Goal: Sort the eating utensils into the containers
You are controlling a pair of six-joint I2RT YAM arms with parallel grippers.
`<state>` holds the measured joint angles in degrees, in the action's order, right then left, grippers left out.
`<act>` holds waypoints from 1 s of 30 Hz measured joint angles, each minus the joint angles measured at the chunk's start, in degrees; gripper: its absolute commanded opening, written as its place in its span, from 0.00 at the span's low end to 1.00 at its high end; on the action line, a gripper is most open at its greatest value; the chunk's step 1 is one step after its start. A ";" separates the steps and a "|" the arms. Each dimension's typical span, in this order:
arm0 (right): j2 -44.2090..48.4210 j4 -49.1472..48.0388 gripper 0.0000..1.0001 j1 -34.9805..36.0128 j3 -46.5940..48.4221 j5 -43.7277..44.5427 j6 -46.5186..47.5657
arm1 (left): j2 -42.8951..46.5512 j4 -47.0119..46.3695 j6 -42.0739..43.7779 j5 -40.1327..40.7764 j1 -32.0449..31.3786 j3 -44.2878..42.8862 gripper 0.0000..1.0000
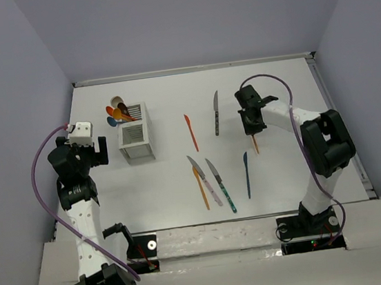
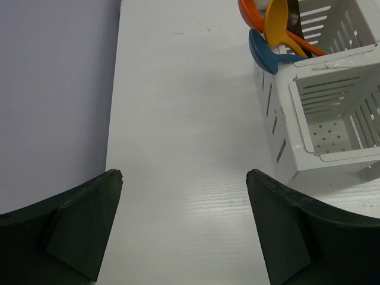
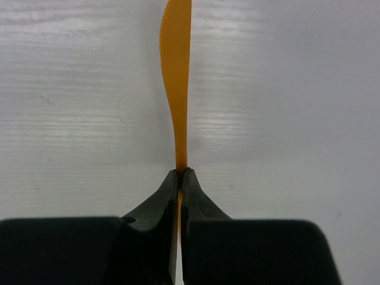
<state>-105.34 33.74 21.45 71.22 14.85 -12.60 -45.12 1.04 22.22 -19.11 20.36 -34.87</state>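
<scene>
My right gripper (image 3: 180,172) is shut on the handle of an orange knife (image 3: 177,71), whose serrated blade points away over the white table; from above the right gripper (image 1: 250,130) sits at the right of the table with the knife (image 1: 254,143) sticking out toward me. The white slatted caddy (image 1: 137,151) stands at the left, with orange, blue and brown spoons (image 1: 119,113) in its far compartment. My left gripper (image 2: 184,173) is open over bare table just left of the caddy (image 2: 274,119). Its near compartment looks empty.
Loose on the table lie an orange knife (image 1: 191,133), a silver knife (image 1: 216,113), a blue knife (image 1: 247,174), another orange knife (image 1: 201,188), a pink-handled knife (image 1: 205,181) and a teal-handled knife (image 1: 221,186). Grey walls enclose the table on three sides.
</scene>
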 measured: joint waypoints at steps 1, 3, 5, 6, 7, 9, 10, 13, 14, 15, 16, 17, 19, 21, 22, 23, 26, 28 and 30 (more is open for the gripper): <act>1.07 -0.63 0.00 0.00 -0.31 0.70 0.61 | 0.00 0.22 0.13 0.09 0.00 0.00 0.99; 3.45 -2.08 0.00 0.13 -0.72 1.62 1.49 | 0.00 0.57 0.35 0.28 0.00 0.00 0.99; 5.53 -3.50 0.00 0.39 -0.92 2.36 2.29 | 0.00 0.72 0.52 0.61 0.00 0.00 0.99; 6.29 -4.22 0.00 0.39 -0.94 2.75 2.51 | 0.00 0.81 0.66 0.76 0.00 0.00 0.99; 6.78 -4.79 0.00 0.39 -1.01 2.97 2.73 | 0.00 0.94 0.70 0.81 0.00 0.00 0.99; 8.11 -6.54 0.00 0.63 -1.70 3.45 3.41 | 0.00 1.18 0.85 0.94 0.00 0.00 0.99; 8.76 -7.13 0.00 0.85 -2.25 3.72 3.80 | 0.00 1.38 0.90 0.96 0.00 0.00 0.99; 10.14 -7.93 0.00 2.38 -2.82 4.55 4.92 | 0.00 2.19 1.18 1.05 0.00 -0.09 0.99; 10.60 -8.83 0.00 4.00 -2.82 5.29 5.88 | 0.00 3.58 1.44 0.96 0.00 -0.74 0.99; 11.13 -10.19 0.00 6.12 -2.82 5.95 6.84 | -0.02 3.96 1.53 0.85 0.00 -1.01 0.99; 11.52 -11.39 0.00 8.04 -2.75 6.34 8.09 | -0.02 5.20 1.77 0.39 0.00 -2.10 0.99; 12.26 -13.11 0.00 11.91 -2.58 6.40 9.42 | -0.02 6.25 1.97 -0.22 0.00 -3.17 0.99; 13.07 -16.81 0.00 17.20 -1.64 4.98 11.28 | -0.04 8.31 2.40 -2.54 0.00 -6.69 0.99; 13.40 -21.64 0.00 22.16 -0.02 1.51 11.89 | -0.02 10.05 2.64 -4.96 0.00 -10.71 0.99; 13.46 -24.33 0.00 23.82 0.79 -0.20 12.00 | -0.02 10.62 2.67 -6.32 0.00 -12.68 0.99; 13.40 -26.69 0.00 24.94 1.57 -1.09 12.04 | 0.00 11.17 2.60 -7.39 0.00 -14.08 0.99; 11.69 -33.90 0.00 27.89 5.49 -4.11 12.35 | 0.33 12.50 2.40 -12.72 0.00 -18.86 0.99; 8.59 -39.93 0.00 29.44 9.55 -7.61 12.39 | 0.76 13.31 2.34 -14.84 -0.02 -19.82 0.99; 5.84 -44.37 0.00 30.10 12.24 -10.47 12.39 | 1.14 14.21 2.19 -15.91 -0.02 -19.91 0.99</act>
<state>-99.50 -10.63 51.55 83.46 4.38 -0.21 -43.99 15.25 24.40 -35.03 20.34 -54.78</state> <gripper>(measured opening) 0.034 0.989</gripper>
